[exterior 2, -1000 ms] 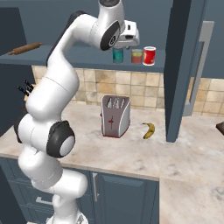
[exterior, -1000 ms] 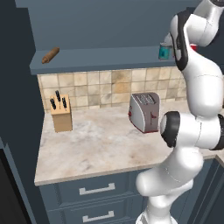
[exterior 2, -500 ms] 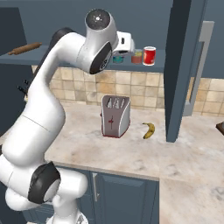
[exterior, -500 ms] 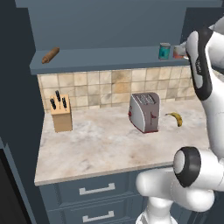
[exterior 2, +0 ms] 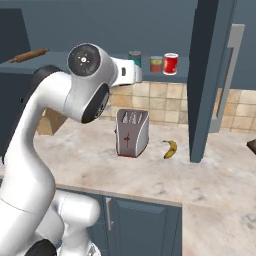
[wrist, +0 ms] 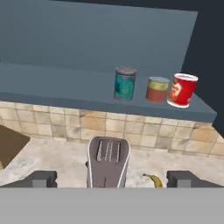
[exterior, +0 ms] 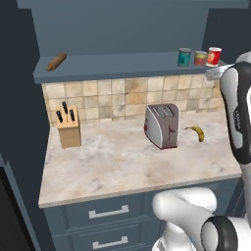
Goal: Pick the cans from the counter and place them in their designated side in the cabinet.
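Teal can [wrist: 124, 83] and shorter red-orange can [wrist: 156, 89] stood grouped on the cabinet shelf [wrist: 52, 83] beside a red can [wrist: 182, 90], apparently sorted; claw [wrist: 112, 178] released, empty.

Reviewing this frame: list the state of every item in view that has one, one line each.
teal can: upright on the cabinet shelf
short can: upright on shelf, between the teal and red cans
red can: upright on shelf
gripper: open, holding nothing
toaster: upright on counter, slots empty
banana: lying on counter
rolling pin: lying on shelf
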### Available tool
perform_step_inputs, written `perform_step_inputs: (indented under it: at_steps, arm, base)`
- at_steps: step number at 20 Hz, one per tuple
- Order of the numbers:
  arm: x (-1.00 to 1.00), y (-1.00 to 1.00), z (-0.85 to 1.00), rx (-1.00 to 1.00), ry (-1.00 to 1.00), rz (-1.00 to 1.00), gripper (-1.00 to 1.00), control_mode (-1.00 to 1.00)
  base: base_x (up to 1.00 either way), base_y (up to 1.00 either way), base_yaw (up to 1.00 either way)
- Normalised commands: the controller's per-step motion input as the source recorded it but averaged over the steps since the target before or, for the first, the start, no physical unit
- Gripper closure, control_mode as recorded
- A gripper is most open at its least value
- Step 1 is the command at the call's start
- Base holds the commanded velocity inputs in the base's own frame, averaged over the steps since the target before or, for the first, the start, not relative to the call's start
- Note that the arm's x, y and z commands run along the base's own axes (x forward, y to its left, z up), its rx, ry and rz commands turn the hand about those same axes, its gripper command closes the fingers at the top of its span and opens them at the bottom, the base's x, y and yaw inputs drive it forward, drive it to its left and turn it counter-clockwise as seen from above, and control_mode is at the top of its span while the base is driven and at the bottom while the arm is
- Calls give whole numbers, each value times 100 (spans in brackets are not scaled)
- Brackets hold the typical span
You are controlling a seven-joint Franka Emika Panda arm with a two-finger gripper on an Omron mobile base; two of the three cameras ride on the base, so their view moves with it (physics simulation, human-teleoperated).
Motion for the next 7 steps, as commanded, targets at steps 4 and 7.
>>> perform_step_inputs:
  at_steps: [4,7]
  arm:
    - [-86,16,-15,0,-7,0,-100,-100]
    - [-88,17,-15,0,-7,0,-100,-100]
  base:
    - [0,0,0]
    - [0,0,0]
